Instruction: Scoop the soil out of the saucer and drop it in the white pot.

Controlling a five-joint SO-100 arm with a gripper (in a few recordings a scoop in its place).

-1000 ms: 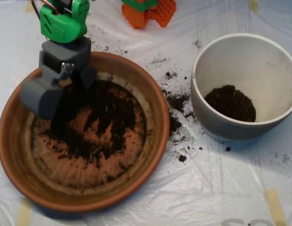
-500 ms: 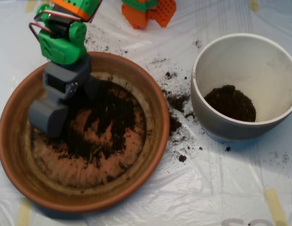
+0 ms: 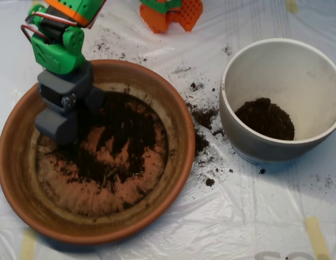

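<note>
Terracotta saucer (image 3: 16,179) at left holds loose, crumbly soil (image 3: 122,138), light and apt to spill, best taken at its thick upper patch, where the grey scoop (image 3: 62,119) rests at upper left; white pot (image 3: 233,127) stands at right.

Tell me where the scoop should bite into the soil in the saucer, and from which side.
Bite into the dark patch of soil near the saucer's middle and upper part, where it lies thickest; lower down, bare terracotta shows through. Probably best to come from above, since the soil is loose and the scoop hangs at its left edge.
</note>
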